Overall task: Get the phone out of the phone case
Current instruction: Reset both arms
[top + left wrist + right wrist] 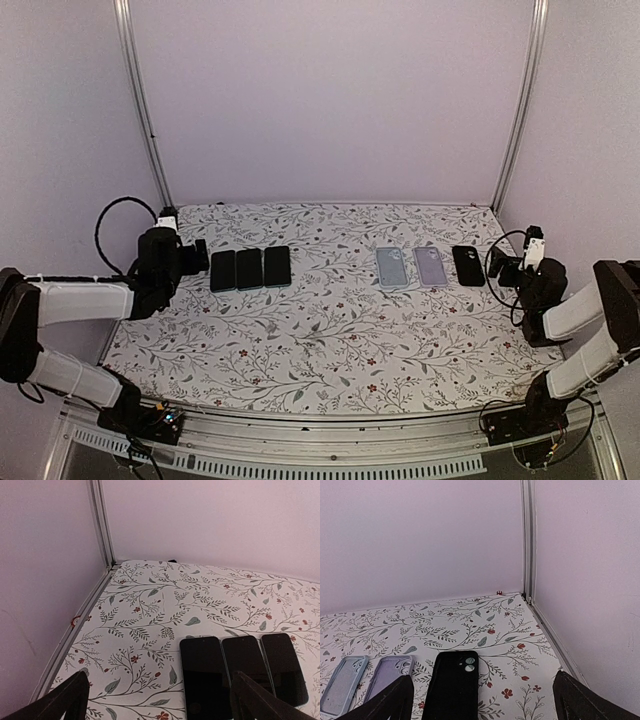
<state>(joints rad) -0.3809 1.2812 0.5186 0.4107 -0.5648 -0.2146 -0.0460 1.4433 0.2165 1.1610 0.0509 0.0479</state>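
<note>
Though left tool (160, 700) and right tool (482, 700) gape, right wrist and top external show cases' lens holes.

Glossy black phones (205, 672), matt plastic-looking cases (452, 680), matt floral-printed table cover (150, 605).

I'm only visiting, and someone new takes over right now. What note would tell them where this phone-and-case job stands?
Left gripper: open, empty, beside three dark phones lying in a row.
Right gripper: open, empty, beside the light blue case, purple case and black case.
Done: nothing is gripped. The cases hold no phones.
Left: no phone to free.
</note>
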